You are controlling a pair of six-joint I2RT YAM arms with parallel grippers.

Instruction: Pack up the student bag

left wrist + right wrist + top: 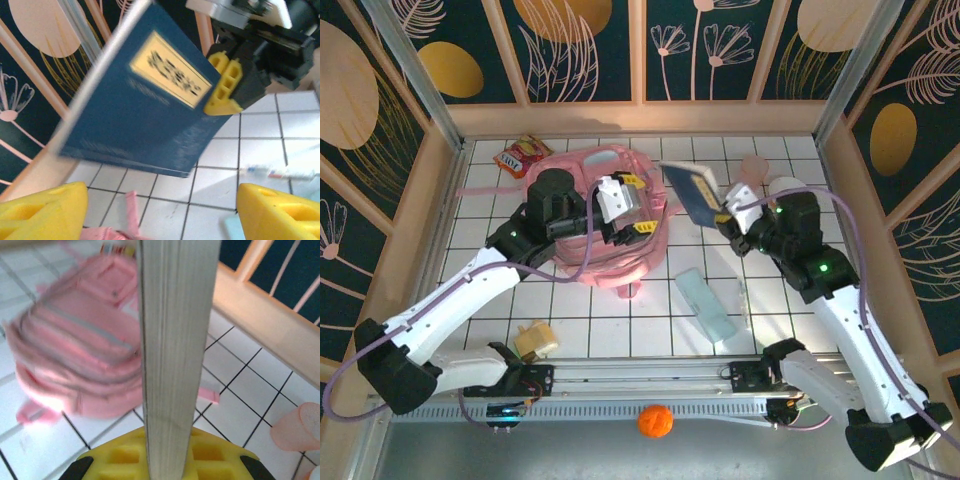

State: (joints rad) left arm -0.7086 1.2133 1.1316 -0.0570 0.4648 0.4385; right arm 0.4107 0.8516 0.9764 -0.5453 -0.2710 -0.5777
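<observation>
My left arm (pixel 460 300) and right arm (pixel 840 310) look alike — white shells on the long links, black housings at the joints. A purplish cable (pixel 863 255) trails along each. The fingers (pixel 42 207) are yellow, with moulded pockets; small green lights (pixel 823 266), I think, on the right forearm.

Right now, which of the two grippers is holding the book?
The right gripper: it is shut on the blue book, held in the air beside the student bag. The left gripper is open above the bag, with nothing in it.
</observation>
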